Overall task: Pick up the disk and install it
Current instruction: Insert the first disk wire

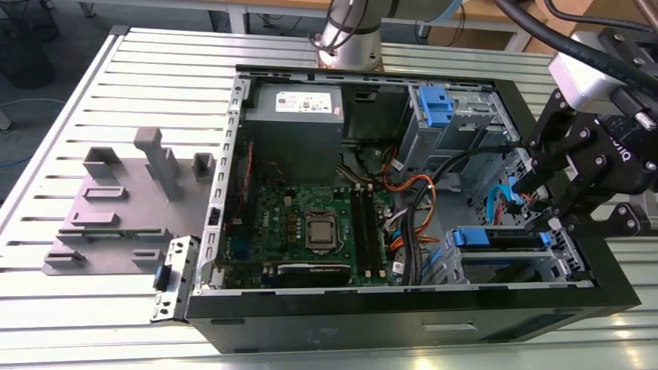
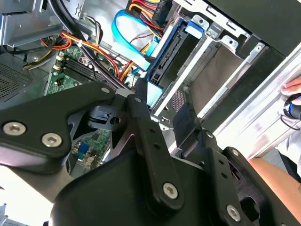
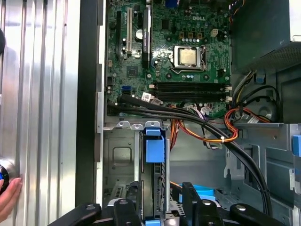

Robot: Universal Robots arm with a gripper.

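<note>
Claw [image 1: 547, 206]: black, fingers spread, poised at the metal drive cage [image 3: 120, 155] of an open computer case [image 1: 411, 316]. Disk [image 3: 154, 149]: in a blue carrier, seated on edge in the cage, directly ahead of the claw and in line with the gap between its fingers. Cables [image 3: 164, 110]: black, orange and red, just beyond the disk. Motherboard [image 3: 174, 56]: farther beyond. Grey slotted stand [image 1: 134, 193]: on the surface [image 1: 154, 69], well apart from the claw. Person's hand [image 3: 7, 197]: beside the case.

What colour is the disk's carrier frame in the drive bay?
Blue; the carrier frame shows best in the first wrist view.
</note>
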